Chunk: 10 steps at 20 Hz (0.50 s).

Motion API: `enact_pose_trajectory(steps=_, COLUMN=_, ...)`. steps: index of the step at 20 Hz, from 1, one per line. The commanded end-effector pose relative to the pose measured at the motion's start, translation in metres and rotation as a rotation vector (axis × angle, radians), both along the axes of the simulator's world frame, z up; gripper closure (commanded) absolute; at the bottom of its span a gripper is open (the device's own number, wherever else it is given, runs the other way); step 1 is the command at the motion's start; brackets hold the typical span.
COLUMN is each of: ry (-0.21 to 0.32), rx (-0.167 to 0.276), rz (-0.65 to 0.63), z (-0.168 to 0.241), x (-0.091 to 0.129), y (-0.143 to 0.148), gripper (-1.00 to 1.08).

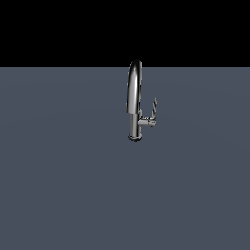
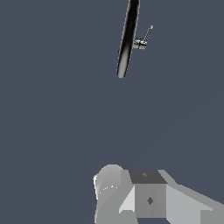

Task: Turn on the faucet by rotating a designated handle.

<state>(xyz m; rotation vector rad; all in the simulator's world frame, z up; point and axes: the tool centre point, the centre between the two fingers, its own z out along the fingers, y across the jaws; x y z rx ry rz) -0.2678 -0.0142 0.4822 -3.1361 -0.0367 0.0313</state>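
The chrome faucet (image 1: 133, 93) stands upright on the flat grey-blue surface, with its tall arched spout and cylindrical base. The handle (image 1: 154, 108), a thin tapered lever, rises from a short stub on the exterior view's right of the stem. In the wrist view the faucet (image 2: 127, 39) is seen from above and far off, with the handle (image 2: 148, 34) beside it. The gripper (image 2: 140, 192) shows only as grey blocky parts at the wrist view's edge, well apart from the faucet. It holds nothing that I can see. It is out of the exterior view.
The grey-blue surface (image 1: 73, 185) spreads flat around the faucet, with a black background (image 1: 58, 29) beyond its far edge. No other objects show.
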Motion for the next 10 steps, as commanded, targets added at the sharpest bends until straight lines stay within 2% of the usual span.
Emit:
enact_pose_trajectory(steps=1, ry=0.000, rx=0.000, rz=0.000, z=0.000, x=0.000, y=0.000, gripper=1.08)
enact_pose_trajectory(steps=10, ry=0.023, rx=0.025, rz=-0.027, z=0.000, x=0.011, y=0.001, gripper=1.08)
